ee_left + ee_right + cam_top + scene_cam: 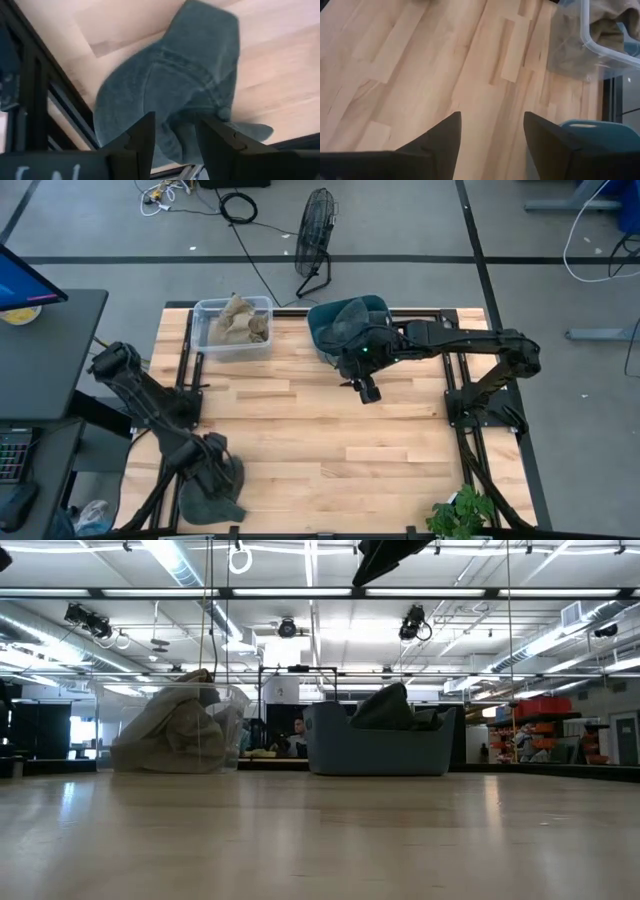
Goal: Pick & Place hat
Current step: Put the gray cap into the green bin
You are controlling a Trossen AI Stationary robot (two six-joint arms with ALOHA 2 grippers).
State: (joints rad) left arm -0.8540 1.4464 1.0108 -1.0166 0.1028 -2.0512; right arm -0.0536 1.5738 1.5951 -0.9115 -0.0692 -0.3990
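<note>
Left gripper (222, 480) low over the dark hat (185, 90), jaws part open; right gripper (368, 390) raised mid-table, jaws released.

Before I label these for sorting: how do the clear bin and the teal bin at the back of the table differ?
The clear bin has see-through walls, while the teal bin is opaque. The clear bin holds tan hats; the teal bin holds dark hats. The clear bin sits nearer the left arm's side, the teal bin beside it toward the right gripper, which hangs close to it. Both stand upright at the table's far edge, filled above their rims.
</note>
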